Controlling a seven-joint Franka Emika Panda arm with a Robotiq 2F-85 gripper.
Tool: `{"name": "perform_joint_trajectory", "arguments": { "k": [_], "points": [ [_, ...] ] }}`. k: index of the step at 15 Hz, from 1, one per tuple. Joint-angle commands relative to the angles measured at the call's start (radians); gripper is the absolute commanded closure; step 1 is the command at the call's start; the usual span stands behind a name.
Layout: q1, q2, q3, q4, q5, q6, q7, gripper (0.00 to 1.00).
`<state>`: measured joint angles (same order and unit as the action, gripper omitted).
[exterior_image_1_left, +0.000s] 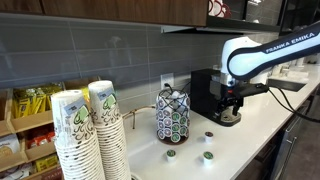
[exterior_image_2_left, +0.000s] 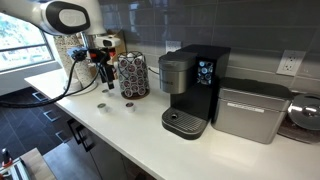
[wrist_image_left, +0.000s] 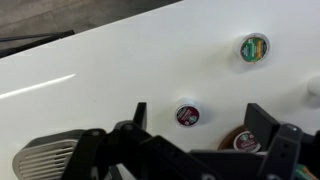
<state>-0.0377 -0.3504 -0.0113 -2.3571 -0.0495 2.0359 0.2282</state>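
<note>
Three small round coffee pods (exterior_image_1_left: 171, 153) lay scattered on a long white countertop (exterior_image_2_left: 120, 135) under a grey tiled wall (exterior_image_2_left: 250, 30), where, left to right in an exterior view, stood a wire pod carousel (exterior_image_2_left: 132, 75), a black coffee machine (exterior_image_2_left: 190, 90) and a silver metal box (exterior_image_2_left: 247, 110). The white Franka arm (exterior_image_2_left: 65, 17) bent down from the upper left of that view, its black gripper (exterior_image_2_left: 102, 72) hanging above the counter. In the wrist view its fingers (wrist_image_left: 140, 115) stood wide apart and empty, a dark red-lidded pod (wrist_image_left: 187, 115) lying on the counter between them.
</note>
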Motion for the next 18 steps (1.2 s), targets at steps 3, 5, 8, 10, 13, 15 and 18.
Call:
{"name": "perform_joint_trajectory", "arguments": {
  "k": [3, 5, 8, 10, 13, 15, 18],
  "points": [
    [-0.029, 0.0, 0.035, -0.071, -0.004, 0.141, 0.144, 0.0],
    [-0.035, -0.001, 0.045, -0.102, -0.004, 0.2, 0.177, 0.0],
    [-0.038, -0.004, 0.047, -0.108, -0.004, 0.207, 0.182, 0.0],
    [-0.04, -0.007, 0.048, -0.108, -0.004, 0.207, 0.182, 0.0],
    [-0.04, -0.009, 0.048, -0.108, -0.004, 0.207, 0.182, 0.0],
    [-0.036, 0.002, 0.052, -0.108, 0.008, 0.212, 0.193, 0.0],
    [-0.021, 0.006, 0.056, -0.107, 0.037, 0.181, 0.183, 0.0]
  ]
}}
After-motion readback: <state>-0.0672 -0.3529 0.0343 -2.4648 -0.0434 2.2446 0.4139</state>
